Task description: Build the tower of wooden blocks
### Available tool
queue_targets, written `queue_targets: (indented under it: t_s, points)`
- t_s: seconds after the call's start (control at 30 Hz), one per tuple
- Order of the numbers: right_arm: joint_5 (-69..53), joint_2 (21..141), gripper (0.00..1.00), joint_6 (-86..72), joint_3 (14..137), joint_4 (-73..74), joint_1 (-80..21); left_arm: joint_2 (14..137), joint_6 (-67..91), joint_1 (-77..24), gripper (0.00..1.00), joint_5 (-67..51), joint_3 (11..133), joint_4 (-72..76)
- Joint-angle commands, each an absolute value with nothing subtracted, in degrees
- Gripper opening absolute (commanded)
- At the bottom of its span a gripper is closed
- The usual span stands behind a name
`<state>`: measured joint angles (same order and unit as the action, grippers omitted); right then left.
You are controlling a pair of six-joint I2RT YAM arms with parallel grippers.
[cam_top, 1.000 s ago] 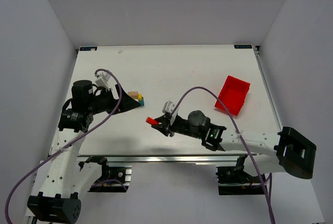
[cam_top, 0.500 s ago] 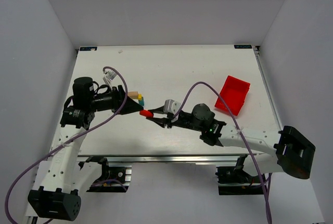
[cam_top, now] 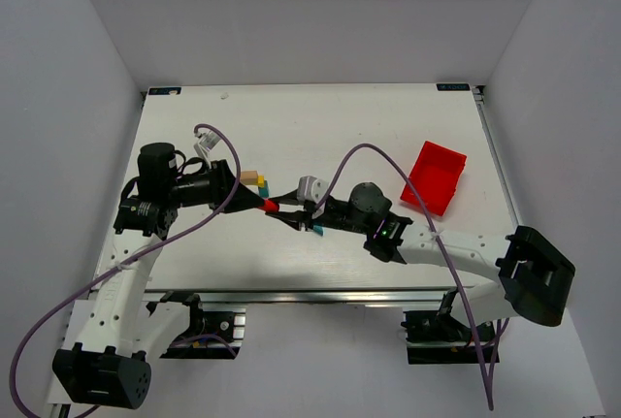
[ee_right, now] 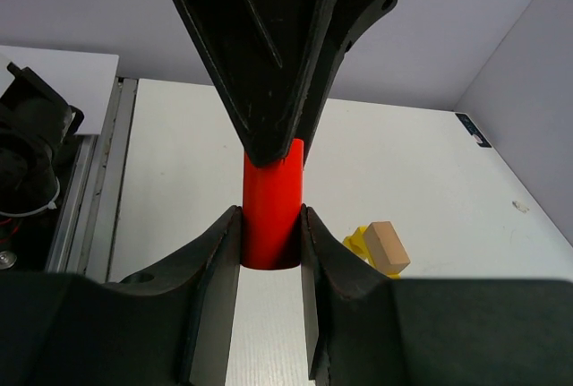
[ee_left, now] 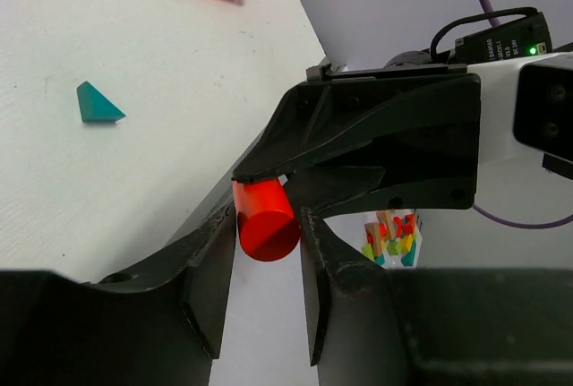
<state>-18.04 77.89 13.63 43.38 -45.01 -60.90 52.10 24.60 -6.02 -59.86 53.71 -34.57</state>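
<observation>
Red cylinder: a short wooden round [ee_left: 266, 222], painted glossy red, with smooth sides and flat ends. It is carried in the air above the surface [cam_top: 320, 127], between the two arms.
Grip on it: the right fingers [ee_right: 215, 261] clamp one end. The left fingers [ee_left: 210, 261] are still closing around the other end, and have not yet clamped the round. Only the right arm holds it so far.
Step in hand: this looks like a handover from the right arm to the left.
Doing it well: the left grip should be firm and square across the round before the right fingers let go. The right arm should then back straight off along the cylinder's axis so it does not twist the piece. A round, slick side can roll in the pads, so a slow release is safer.
Started pile: a tan cube [cam_top: 250, 176], a yellow block [cam_top: 260, 181] and a teal cube [cam_top: 263, 190] sit bunched together on the surface, near the left fingers. Whether any of them is stacked on another I cannot tell.
Teal triangle: it lies flat on the surface [ee_left: 97, 104], apart from the pile, under the right arm.
Red bin: it stands well apart on the right side [cam_top: 435, 177].
</observation>
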Motion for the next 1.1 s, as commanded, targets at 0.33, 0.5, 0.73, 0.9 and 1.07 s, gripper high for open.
queue_targets:
  t_s: [0.33,0.5,0.73,0.9,1.07]
  points:
    - [-20.12,79.01,0.0,12.22,48.08,-46.49,-59.68,51.59,22.15,-6.24,0.48,-59.51,55.72,-37.18]
    - [-22.24,79.45,0.0,12.48,48.69,-45.01,-59.77,51.68,22.94,-6.24,0.46,-58.19,56.25,-36.39]
    - [-20.84,79.28,0.0,12.92,48.6,-43.68,-59.68,51.24,23.91,-6.24,0.4,-57.39,56.51,-35.51]
    - [-19.52,79.37,0.0,12.39,48.95,-44.12,-59.68,50.8,22.85,-6.15,0.25,-57.57,56.6,-37.0]
    - [-18.28,80.16,0.1,11.87,49.92,-43.86,-59.68,50.62,22.85,-6.24,0.0,-55.64,57.82,-38.31]
